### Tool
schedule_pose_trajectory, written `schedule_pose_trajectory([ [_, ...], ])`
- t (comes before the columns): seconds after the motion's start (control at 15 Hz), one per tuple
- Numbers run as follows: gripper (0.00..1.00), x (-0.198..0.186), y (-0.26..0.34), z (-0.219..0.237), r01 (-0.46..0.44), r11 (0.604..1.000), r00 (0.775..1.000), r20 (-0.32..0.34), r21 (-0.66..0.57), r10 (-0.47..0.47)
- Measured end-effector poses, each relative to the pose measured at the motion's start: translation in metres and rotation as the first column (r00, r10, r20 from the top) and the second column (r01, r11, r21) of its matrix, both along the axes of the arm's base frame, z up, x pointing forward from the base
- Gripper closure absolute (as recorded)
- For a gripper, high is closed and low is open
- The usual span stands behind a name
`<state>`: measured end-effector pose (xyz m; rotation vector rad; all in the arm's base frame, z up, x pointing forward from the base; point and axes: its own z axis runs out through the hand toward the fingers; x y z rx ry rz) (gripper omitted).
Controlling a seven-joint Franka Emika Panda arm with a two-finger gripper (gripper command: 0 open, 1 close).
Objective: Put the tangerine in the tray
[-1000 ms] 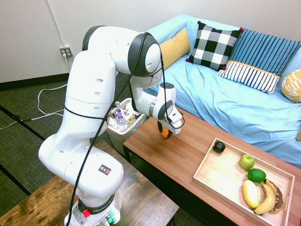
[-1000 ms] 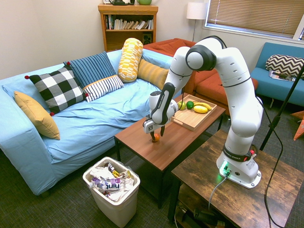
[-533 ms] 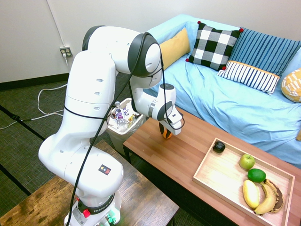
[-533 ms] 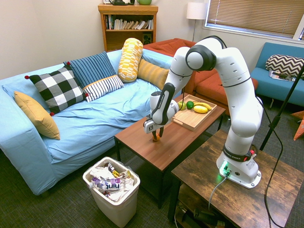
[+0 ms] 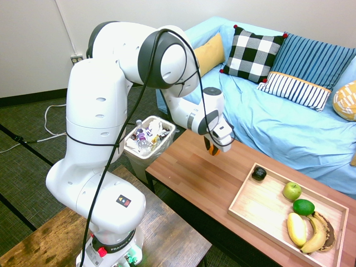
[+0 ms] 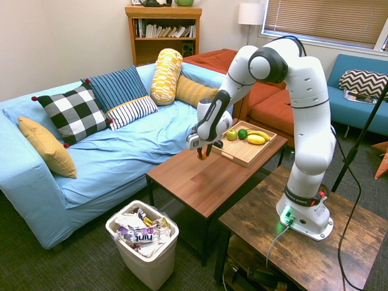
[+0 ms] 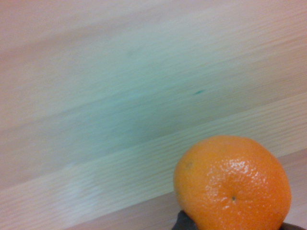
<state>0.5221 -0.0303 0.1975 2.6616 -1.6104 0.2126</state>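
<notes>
A: Where's the tangerine (image 7: 232, 184)?

B: In the claw (image 5: 213, 150). Fingers clamped on it, lifted clear of the counter (image 5: 194, 172). Claw points straight down. In the first exterior view only a sliver of orange shows between the dark fingers.

A: Confirmed in another view?

B: Wrist view: orange fruit fills the lower corner, sharp, with blurred wood grain under it. Second exterior view: claw (image 6: 202, 153) hangs over the counter (image 6: 200, 179), just short of the tray's near end.

A: The tray (image 5: 261, 208)?

B: Light wood, low rim, on the counter's end away from the bin. Tangerine isn't in it. Claw is near that tray, not over it.

A: What's in the tray?

B: A dark round fruit (image 5: 258, 173) in the corner closest to the claw, a green apple (image 5: 292, 191), a lime (image 5: 303, 207) just beside it, and two bananas (image 5: 306, 229), one yellow, one browned. Toward the claw, the tray floor on the arm's side is bare wood.

A: Surroundings?

B: Blue sofa (image 5: 278, 122) behind the counter, with a checked cushion (image 5: 253, 54), a striped one and a mustard one. White bin (image 5: 146, 140) full of wrappers on the floor at the counter's other end.
</notes>
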Motion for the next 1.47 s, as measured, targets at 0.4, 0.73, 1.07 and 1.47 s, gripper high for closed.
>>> schedule_pose_trajectory([
  [0.4,1.00,-0.028,-0.202,-0.005,0.229,0.971,0.973,-0.016,-0.072,-0.230],
  [0.73,1.00,-0.047,-0.277,-0.061,0.331,0.938,0.938,-0.070,-0.107,-0.339],
  [1.07,1.00,-0.045,-0.285,-0.085,0.340,0.935,0.933,-0.089,-0.101,-0.349],
  [1.47,0.00,-0.045,-0.290,-0.087,0.327,0.942,0.939,-0.084,-0.082,-0.333],
])
